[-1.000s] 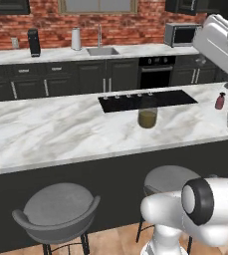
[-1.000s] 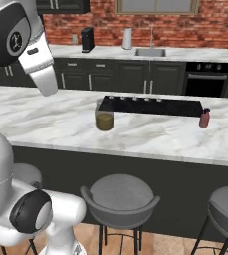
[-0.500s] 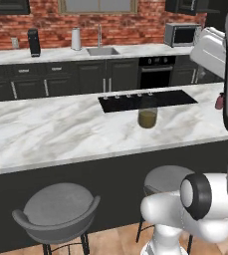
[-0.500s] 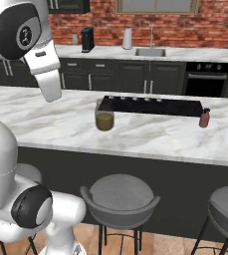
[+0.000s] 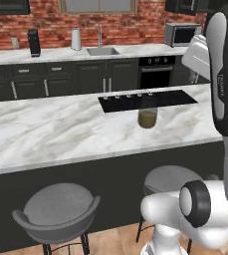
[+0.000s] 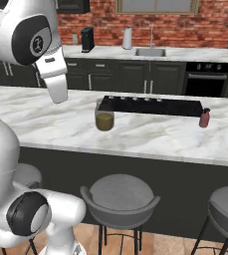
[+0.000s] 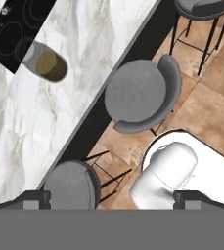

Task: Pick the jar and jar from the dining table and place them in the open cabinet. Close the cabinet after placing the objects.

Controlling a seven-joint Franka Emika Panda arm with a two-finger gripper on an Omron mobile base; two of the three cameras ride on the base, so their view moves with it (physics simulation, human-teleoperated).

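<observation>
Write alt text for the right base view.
An olive-filled jar stands on the marble table just before the black cooktop, a small reddish jar farther right. The white arm rises at left; three grey stools stand below.

Base views aimed forward over dining table (image 5: 60,134) from behind-left and behind-right; olive-filled jar (image 6: 104,119) shared. Hand view pointed straight down, high up.

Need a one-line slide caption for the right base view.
Clear glass jar with olive-yellow filling and small reddish jar on white marble island beside black cooktop.
</observation>
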